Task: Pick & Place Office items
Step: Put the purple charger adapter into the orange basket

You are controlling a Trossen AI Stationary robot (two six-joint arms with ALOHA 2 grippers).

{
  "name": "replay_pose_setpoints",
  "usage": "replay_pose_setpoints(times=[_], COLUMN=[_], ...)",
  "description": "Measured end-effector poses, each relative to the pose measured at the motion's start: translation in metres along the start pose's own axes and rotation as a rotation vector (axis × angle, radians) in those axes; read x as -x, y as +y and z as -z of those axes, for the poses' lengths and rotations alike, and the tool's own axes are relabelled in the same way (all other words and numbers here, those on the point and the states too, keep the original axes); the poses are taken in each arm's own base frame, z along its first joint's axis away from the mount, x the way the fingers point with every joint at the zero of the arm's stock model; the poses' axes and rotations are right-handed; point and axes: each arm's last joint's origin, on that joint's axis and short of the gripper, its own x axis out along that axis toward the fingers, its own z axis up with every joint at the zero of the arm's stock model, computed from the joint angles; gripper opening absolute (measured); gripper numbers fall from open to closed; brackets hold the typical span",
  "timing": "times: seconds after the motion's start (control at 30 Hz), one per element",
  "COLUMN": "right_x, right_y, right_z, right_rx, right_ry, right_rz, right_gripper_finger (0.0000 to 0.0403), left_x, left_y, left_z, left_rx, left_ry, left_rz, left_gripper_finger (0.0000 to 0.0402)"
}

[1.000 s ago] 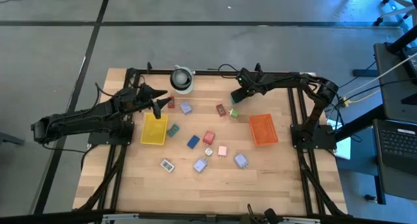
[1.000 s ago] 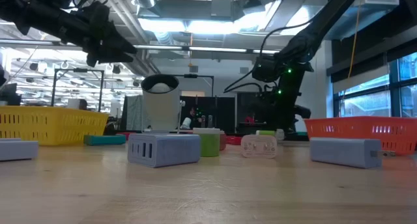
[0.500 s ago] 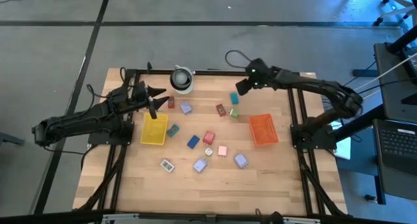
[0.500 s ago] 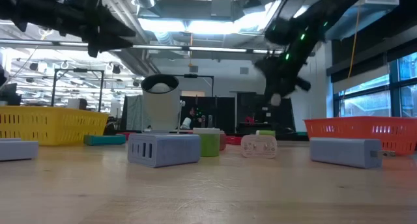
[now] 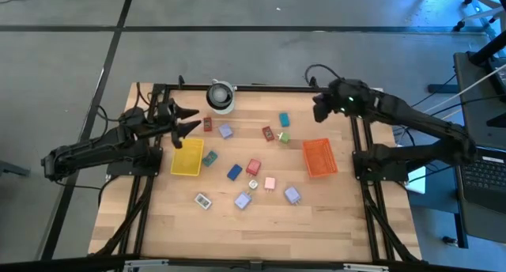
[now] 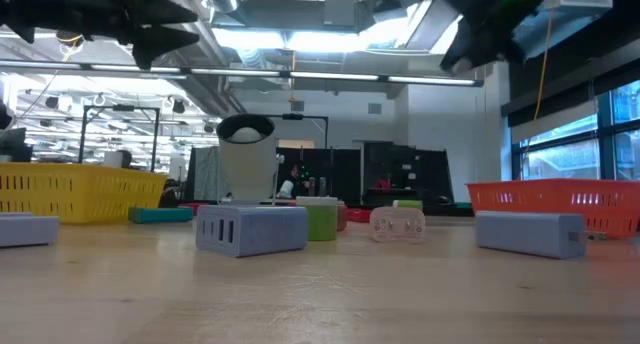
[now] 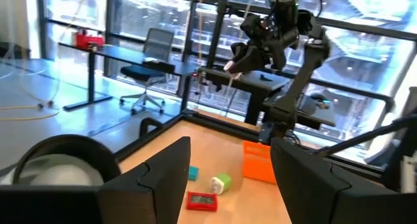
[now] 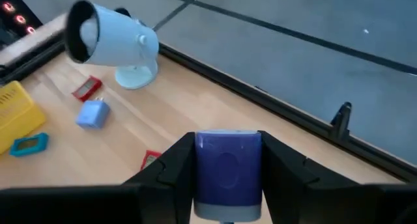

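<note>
Robotics lab: ceiling ducts (image 6: 330,9), office chair (image 7: 148,64).

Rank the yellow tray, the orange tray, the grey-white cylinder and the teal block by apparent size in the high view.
1. orange tray and yellow tray: too alike to separate, the orange perhaps slightly larger.
2. grey-white cylinder.
3. teal block, clearly the smallest.
All sit on the same tabletop seen from above, so nearness hardly skews this.

We note the table (image 5: 332,217) as pale wood, matt, with visible plank grain. The yellow tray (image 5: 187,158) and orange tray (image 5: 319,157) look like meshed plastic. The blue block (image 8: 227,168) appears smooth, matt plastic.
</note>
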Motion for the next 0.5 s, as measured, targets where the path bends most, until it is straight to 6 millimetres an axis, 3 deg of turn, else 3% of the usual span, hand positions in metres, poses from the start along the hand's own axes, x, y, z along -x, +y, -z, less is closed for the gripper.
replay_pose_setpoints(times=[0.23,0.5], right_x=[0.033,0.034], right_y=[0.001,-0.009], right_z=[0.036,0.097], right_rx=[-0.045,-0.139], right_ry=[-0.09,-0.06], right_rz=[-0.051,-0.121], right_gripper_finger=[0.0136,0.0136], left_x=[0.0,0.001], left_y=[-0.001,-0.003], left_z=[-0.001,-0.002], left_rx=[-0.044,-0.048], left_ry=[-0.009,-0.011], left_rz=[0.023,0.07], left_gripper_finger=[0.021,0.021])
